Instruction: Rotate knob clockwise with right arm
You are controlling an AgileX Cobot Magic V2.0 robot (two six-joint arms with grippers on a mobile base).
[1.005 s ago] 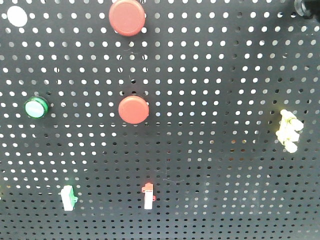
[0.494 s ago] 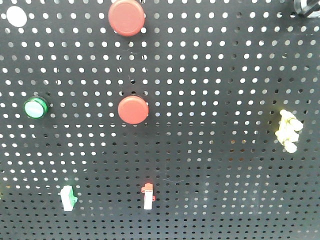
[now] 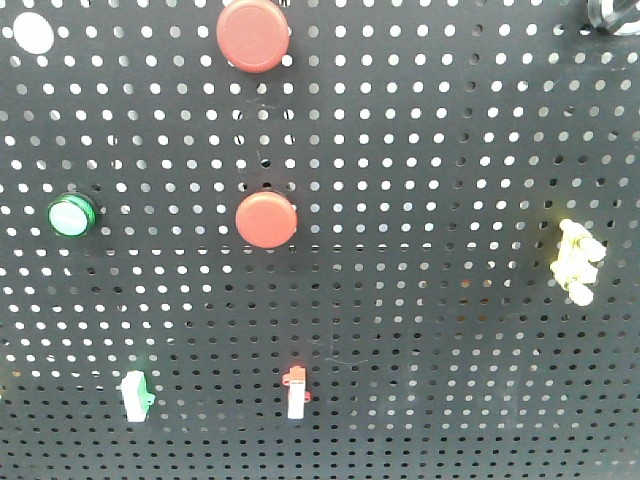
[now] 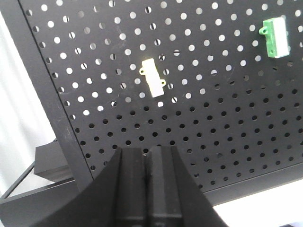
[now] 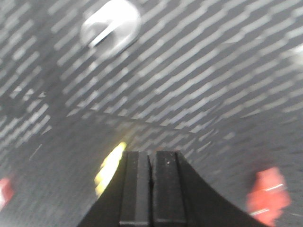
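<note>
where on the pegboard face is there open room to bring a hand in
The widest bare stretch lies between the middle red button and the yellow switch. It is more crowded on the left, around the green button and the lower green-white and red-white switches.

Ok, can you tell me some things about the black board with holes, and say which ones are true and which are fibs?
1. Two red round buttons, the top one and the lower one, sit on the board. True.
2. The green button is right of them. False: it is to their left.
3. The left pincer is shut. True.
4. The right pincer holds a knob. False: it is shut on nothing.
5. The yellow part is near the board's left edge. False: right edge.
</note>
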